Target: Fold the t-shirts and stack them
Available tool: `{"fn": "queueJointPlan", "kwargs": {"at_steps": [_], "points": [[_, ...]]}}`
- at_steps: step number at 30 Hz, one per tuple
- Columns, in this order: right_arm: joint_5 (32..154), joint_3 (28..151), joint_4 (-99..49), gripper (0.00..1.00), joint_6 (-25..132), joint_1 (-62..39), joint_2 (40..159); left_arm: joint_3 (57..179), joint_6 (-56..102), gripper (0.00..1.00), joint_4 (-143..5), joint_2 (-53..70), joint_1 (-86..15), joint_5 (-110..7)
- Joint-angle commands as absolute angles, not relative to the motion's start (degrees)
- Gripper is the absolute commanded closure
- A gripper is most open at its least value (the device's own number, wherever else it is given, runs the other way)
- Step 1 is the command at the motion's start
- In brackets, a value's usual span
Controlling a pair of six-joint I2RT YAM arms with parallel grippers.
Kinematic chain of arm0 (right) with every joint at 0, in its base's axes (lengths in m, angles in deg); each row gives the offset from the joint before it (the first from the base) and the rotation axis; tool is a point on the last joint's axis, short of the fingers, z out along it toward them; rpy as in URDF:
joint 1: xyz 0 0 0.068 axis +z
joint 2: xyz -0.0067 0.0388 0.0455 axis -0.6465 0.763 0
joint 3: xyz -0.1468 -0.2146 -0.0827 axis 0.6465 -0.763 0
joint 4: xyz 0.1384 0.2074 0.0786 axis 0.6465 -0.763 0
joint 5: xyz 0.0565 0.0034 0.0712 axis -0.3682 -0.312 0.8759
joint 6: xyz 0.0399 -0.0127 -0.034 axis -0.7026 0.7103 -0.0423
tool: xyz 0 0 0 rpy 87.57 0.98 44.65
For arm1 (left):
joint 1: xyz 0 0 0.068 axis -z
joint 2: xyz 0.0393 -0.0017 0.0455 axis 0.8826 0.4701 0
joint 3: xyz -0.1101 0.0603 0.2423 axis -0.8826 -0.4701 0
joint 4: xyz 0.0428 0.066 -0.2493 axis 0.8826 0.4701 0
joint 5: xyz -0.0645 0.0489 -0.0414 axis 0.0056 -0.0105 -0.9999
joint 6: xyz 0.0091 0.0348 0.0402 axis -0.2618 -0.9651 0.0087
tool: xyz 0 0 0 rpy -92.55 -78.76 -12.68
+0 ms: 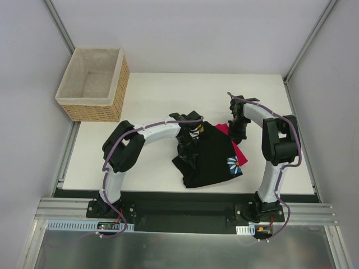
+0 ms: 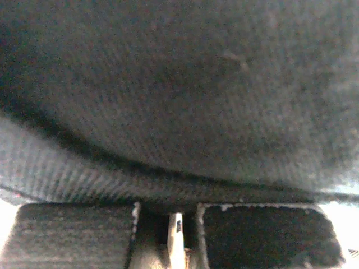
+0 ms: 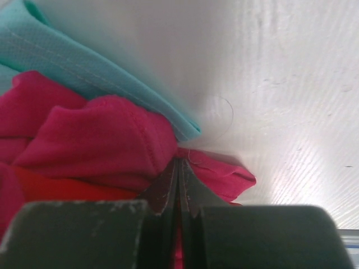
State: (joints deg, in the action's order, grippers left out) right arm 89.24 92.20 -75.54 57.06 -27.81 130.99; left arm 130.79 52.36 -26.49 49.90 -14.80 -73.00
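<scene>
Top external view: the black shirt [image 1: 210, 159] lies mid-table between both arms, with the pink shirt [image 1: 224, 129] poking out from under its far right corner. The right gripper [image 3: 178, 167], directly over it, pinches pink cloth. The left gripper [image 2: 168, 208] looks clamped on black cloth.

- Top external: high behind the arm bases, looking down on the table [image 1: 151, 101].
- Left wrist: tight against the black shirt [image 2: 179, 101].
- Right wrist: close on the pinkish-red shirt [image 3: 84, 145]; the overhead view shows both shirts.
</scene>
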Motion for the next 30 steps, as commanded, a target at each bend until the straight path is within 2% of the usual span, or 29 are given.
{"fn": "queueJointPlan", "kwargs": {"at_steps": [1, 13, 30], "points": [[95.6, 92.3, -78.1, 0.99, 52.3, -24.2, 125.9, 133.5, 49.3, 1.00, -30.3, 49.6, -16.3, -72.0], [96.6, 85.7, -72.6, 0.99, 47.2, -22.8, 119.7, 137.9, 44.7, 1.00, -29.6, 55.5, -18.0, -71.8], [101.1, 82.9, -69.6, 0.99, 41.1, -16.5, 119.6, 147.0, 36.1, 1.00, -22.6, 58.7, -24.0, -70.7]]}}
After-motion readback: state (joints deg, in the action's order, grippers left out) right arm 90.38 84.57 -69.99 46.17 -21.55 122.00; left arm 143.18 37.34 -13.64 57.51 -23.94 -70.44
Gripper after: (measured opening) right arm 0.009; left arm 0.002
